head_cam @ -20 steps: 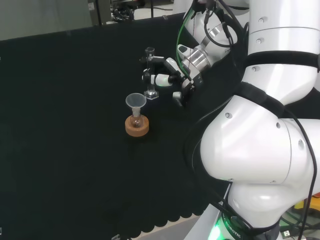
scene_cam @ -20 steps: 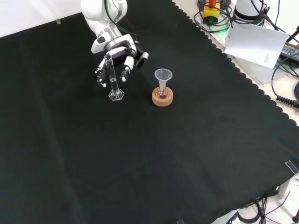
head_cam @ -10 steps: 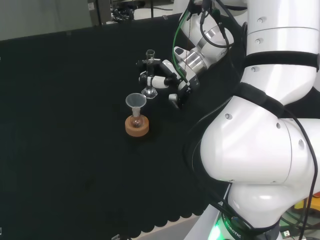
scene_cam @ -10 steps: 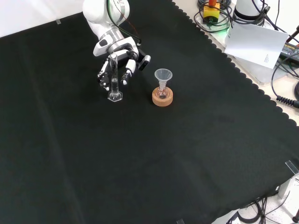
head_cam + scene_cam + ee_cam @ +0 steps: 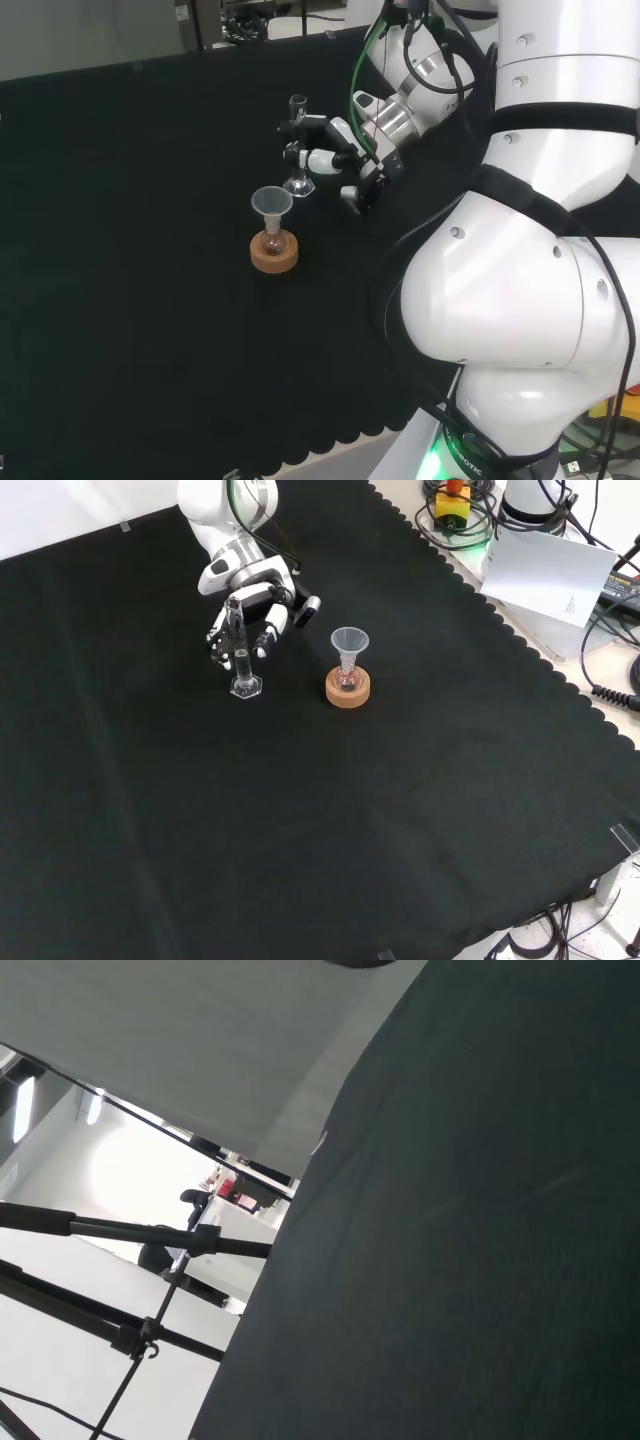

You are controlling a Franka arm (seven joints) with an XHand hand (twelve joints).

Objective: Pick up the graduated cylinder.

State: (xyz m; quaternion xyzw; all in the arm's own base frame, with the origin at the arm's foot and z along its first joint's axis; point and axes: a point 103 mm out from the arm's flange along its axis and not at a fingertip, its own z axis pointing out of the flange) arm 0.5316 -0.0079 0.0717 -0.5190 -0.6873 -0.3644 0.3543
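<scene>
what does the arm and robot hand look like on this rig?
Glossy white arm with bulbous rounded links and black bands at the joints. Green and black cables loop along the wrist. The robot hand is black with white segments on the fingers, on a silver-grey wrist collar.

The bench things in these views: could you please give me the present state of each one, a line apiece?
Graduated cylinder: upright, fingers curled round its tube.
Hand: partly open around the cylinder.
Funnel: upright, stem in the small flask.
Small flask: seated in the cork ring.
Cork ring: flat on the black cloth.
</scene>
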